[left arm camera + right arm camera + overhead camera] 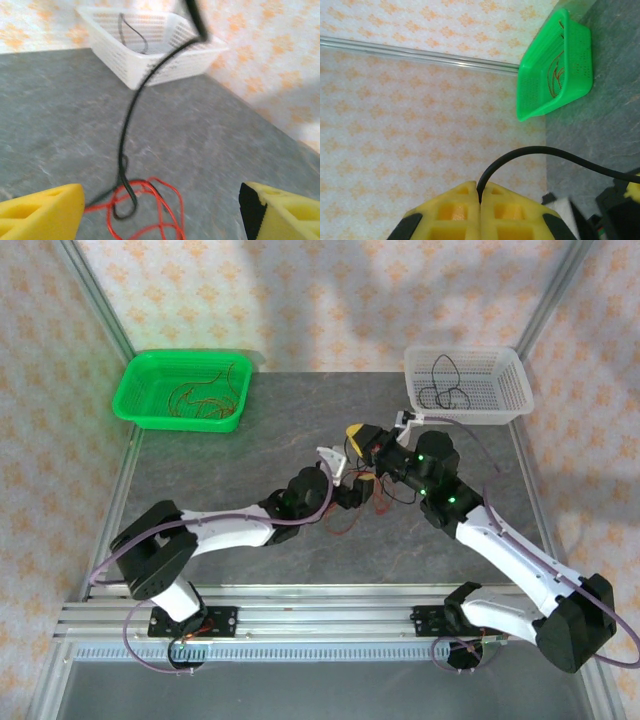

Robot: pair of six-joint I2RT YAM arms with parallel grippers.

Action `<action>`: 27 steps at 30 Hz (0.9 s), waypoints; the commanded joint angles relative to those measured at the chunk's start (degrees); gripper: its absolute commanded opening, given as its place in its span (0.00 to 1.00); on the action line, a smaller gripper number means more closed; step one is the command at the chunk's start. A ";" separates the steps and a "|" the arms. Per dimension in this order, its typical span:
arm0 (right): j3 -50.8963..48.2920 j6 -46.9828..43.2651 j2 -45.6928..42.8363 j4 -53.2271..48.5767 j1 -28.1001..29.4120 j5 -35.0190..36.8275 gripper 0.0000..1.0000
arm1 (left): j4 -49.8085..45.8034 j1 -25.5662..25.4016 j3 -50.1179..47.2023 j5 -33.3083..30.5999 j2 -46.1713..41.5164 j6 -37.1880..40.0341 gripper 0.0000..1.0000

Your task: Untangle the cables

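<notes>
— Where are the cables found?

— A small knot of red cables (pixel 165 186) is seen lying on the grey table (pixel 60 125), low in the left wrist view. A black cable (pixel 125 127) is looped through it. In the top view the knot is placed near the middle of the table, just beside both grippers.

— How is the left gripper (pixel 160 212) set?

— It is held wide open. One yellow finger is seen at each side of the knot, and nothing is gripped. No contact with the cables can be made out.

— And the right gripper (pixel 480 192)?

— Its yellow fingers are pressed together, and the black cable is pinched between their tips. From there the cable is carried in an arc towards the right edge of the right wrist view. In the left wrist view it is seen rising from the knot and leaving the picture at the top.

— What else is placed on the table?

— A green basket (pixel 535 90) is set at the far left corner, with thin red strands (pixel 200 400) lying inside. A white basket (pixel 165 67) is set at the far right, with black strands (pixel 445 390) inside. Both baskets are kept well apart from the knot.
</notes>
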 commanded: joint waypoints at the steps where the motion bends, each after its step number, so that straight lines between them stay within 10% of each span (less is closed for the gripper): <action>1: -0.41 2.72 -1.56 4.47 -0.14 0.32 0.00 | 1.69 0.76 4.60 -10.11 4.95 2.21 0.83; 7: 1.41 2.34 -2.87 2.15 -0.14 0.39 0.00 | 2.57 3.18 10.68 -12.59 12.96 2.30 0.77; 13: 5.39 -0.57 -3.79 -1.93 -0.23 1.00 0.00 | 3.54 4.01 9.59 -12.25 15.56 0.05 0.31; 27: 22.09 -11.41 -1.38 -12.12 -0.41 6.45 0.00 | 8.47 4.47 -5.08 -15.03 11.13 -5.46 0.34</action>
